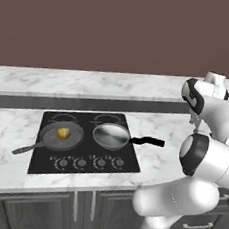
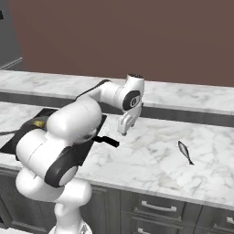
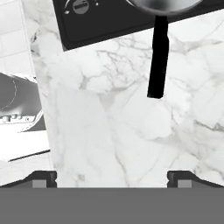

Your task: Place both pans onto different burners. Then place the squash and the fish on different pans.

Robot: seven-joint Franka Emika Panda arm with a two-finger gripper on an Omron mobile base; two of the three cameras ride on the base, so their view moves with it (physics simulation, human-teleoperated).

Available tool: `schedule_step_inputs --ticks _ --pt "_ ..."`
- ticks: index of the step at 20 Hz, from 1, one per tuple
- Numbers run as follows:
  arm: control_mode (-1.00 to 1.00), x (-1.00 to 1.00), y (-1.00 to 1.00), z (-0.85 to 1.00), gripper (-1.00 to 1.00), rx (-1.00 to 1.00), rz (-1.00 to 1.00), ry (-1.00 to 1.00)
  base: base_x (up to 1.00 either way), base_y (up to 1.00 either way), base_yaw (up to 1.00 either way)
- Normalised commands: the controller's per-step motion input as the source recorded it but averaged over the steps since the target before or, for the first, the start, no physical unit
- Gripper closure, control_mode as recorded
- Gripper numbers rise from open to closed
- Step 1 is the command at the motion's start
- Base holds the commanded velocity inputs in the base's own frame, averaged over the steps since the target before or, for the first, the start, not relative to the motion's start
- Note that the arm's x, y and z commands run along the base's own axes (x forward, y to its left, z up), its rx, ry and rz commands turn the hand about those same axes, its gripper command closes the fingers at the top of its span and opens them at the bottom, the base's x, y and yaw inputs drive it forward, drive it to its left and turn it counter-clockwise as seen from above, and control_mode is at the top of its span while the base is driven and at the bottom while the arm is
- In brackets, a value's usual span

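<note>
Left base view: both pans seated on cooktop burners, squash in the left one.
Dark skillet (image 1: 60, 134) carries the squash (image 1: 63, 133); silver pan (image 1: 111, 136) sits just right, its rim cut off in the hand view. Gripper (image 3: 112, 179), jaws apart, hangs over bare marble counter (image 2: 151, 160). Fish (image 2: 185, 151) lies far right.

The black cooktop (image 1: 84, 156) and, well apart to its right, the fish (image 2: 185, 152) are being carried by the marble desk (image 2: 146, 160).
</note>
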Motion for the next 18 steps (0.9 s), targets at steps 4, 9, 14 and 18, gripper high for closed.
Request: schedule_step_inputs --ticks 4,9,14,18 --pt "1.00 0.00 0.00 0.00 -1.00 0.00 0.00 0.00 0.00 -0.48 -0.04" --pt "1.00 0.00 0.00 0.00 -1.00 0.00 0.00 0.00 0.00 -0.44 -0.11" --pt "1.00 0.00 0.00 0.00 -1.00 0.00 0.00 0.00 0.00 -0.39 -0.13" --pt "1.00 0.00 0.00 0.00 -1.00 0.00 0.00 0.00 0.03 -0.32 -0.11"
